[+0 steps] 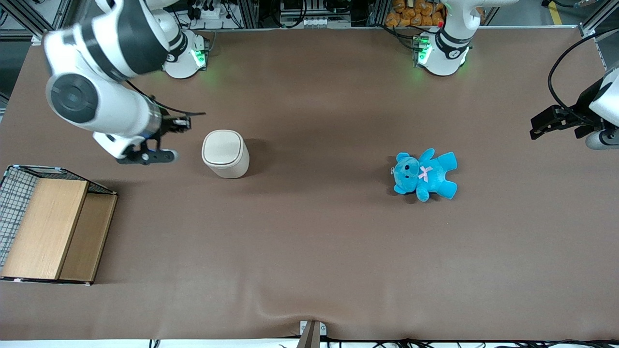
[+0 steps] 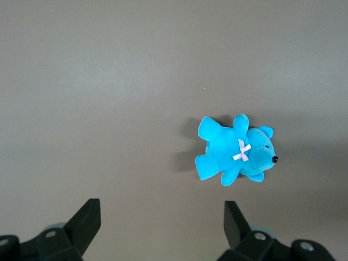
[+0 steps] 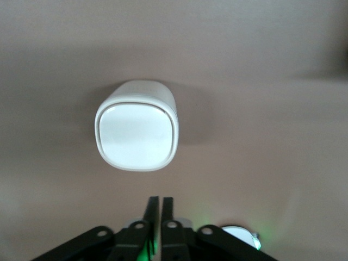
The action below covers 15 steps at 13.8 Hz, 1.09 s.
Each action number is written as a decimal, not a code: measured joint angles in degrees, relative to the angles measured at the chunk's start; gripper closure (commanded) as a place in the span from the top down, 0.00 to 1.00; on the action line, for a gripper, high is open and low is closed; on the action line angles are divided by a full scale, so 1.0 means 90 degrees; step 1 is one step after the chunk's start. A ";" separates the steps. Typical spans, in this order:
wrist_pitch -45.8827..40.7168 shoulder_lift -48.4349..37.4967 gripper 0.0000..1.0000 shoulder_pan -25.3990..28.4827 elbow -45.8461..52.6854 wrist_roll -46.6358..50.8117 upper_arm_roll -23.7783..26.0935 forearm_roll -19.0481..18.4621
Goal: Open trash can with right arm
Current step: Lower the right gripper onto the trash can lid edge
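The trash can (image 1: 225,154) is a small cream-white bin standing upright on the brown table, its flat lid shut. It also shows in the right wrist view (image 3: 137,132), lid flat and closed. The right arm (image 1: 96,72) reaches over the table toward the working arm's end. Its black gripper (image 1: 181,124) hovers beside the trash can, a short gap away, not touching it. In the right wrist view the gripper (image 3: 160,200) has its two fingers pressed nearly together with nothing between them.
A wood-and-wire-mesh box (image 1: 48,227) stands near the table's front edge at the working arm's end. A blue teddy bear (image 1: 425,175) lies toward the parked arm's end; it also shows in the left wrist view (image 2: 235,148).
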 measured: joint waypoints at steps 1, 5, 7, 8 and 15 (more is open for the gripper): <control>0.0359 0.0025 0.01 0.0053 -0.0311 0.0051 0.0000 0.0003; 0.0926 0.0435 0.00 0.0288 -0.0886 0.0399 0.0002 0.0015; 0.1075 0.0689 0.00 0.0382 -0.0916 0.0561 0.0002 0.0030; 0.1261 0.0783 0.01 0.0430 -0.0979 0.0647 0.0002 0.0037; 0.1985 0.1051 0.01 0.0554 -0.1247 0.0884 -0.0009 0.0077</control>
